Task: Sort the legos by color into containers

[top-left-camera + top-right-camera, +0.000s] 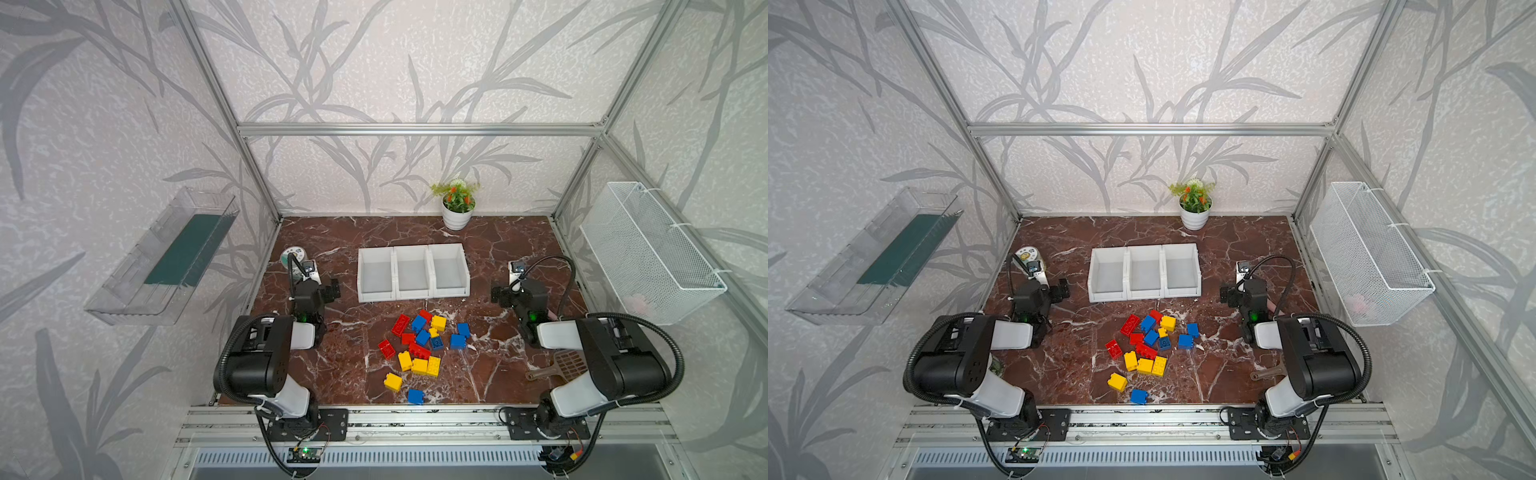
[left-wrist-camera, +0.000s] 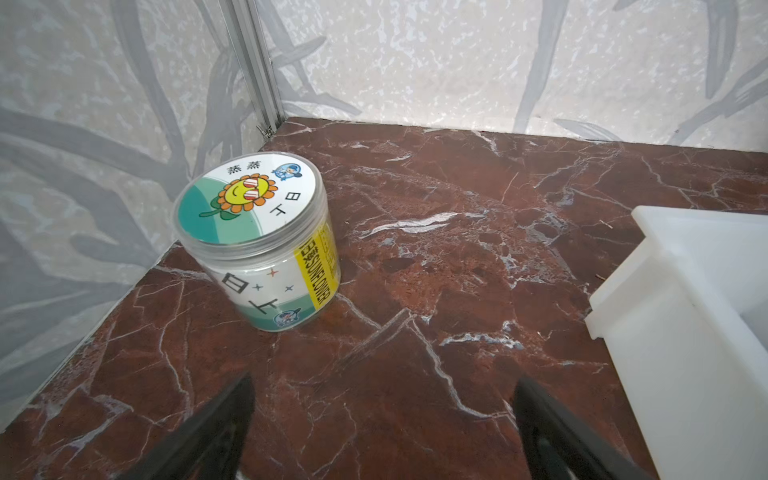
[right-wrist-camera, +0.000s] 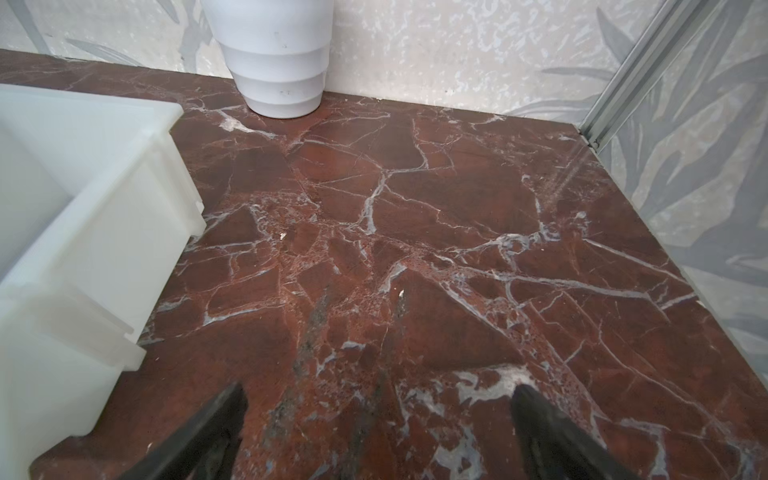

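Three white bins [image 1: 394,266] stand in a row at the centre of both top views. Red, blue and yellow bricks [image 1: 419,351] lie scattered just below them. The left gripper [image 2: 382,386] and right gripper [image 3: 378,390] flank the bins, jaws spread wide and holding nothing, apart from the bricks.

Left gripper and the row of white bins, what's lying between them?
Nothing but bare marble tabletop, seen in the left wrist view between the open left gripper and the nearest white bin. The sunflower jar stands clear of that stretch.
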Tool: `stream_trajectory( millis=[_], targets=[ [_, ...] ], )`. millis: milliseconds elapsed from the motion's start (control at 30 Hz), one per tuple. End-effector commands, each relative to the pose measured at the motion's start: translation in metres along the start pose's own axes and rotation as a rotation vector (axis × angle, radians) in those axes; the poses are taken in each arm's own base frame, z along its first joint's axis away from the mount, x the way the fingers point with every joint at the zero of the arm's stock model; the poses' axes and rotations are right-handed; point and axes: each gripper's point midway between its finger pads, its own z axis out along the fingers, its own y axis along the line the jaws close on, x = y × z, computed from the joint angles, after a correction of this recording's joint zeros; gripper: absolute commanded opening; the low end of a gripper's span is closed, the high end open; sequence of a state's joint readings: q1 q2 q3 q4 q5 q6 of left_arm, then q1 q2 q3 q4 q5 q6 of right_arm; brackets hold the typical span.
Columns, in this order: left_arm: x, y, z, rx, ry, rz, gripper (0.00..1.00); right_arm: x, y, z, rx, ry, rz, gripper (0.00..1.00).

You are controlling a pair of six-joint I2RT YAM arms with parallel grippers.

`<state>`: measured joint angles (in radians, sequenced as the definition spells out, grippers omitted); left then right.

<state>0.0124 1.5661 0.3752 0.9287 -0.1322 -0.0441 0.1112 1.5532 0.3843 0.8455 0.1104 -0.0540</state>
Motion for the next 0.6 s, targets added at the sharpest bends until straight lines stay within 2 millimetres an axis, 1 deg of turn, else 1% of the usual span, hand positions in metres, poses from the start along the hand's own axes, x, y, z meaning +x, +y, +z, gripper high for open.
stream_trajectory(
  millis=[0,567],
  targets=[
    [-0.0034,-0.0001,0.0008,0.001,-0.014,0.016,0.99,-0.0134,-0.0003,0.0009,0.001,-0.037,0.000,0.99],
    [-0.0032,0.0025,0.0015,-0.008,-0.010,0.009,0.99,-0.0136,-0.0001,0.0012,0.001,-0.036,0.002,0.99]
  ],
)
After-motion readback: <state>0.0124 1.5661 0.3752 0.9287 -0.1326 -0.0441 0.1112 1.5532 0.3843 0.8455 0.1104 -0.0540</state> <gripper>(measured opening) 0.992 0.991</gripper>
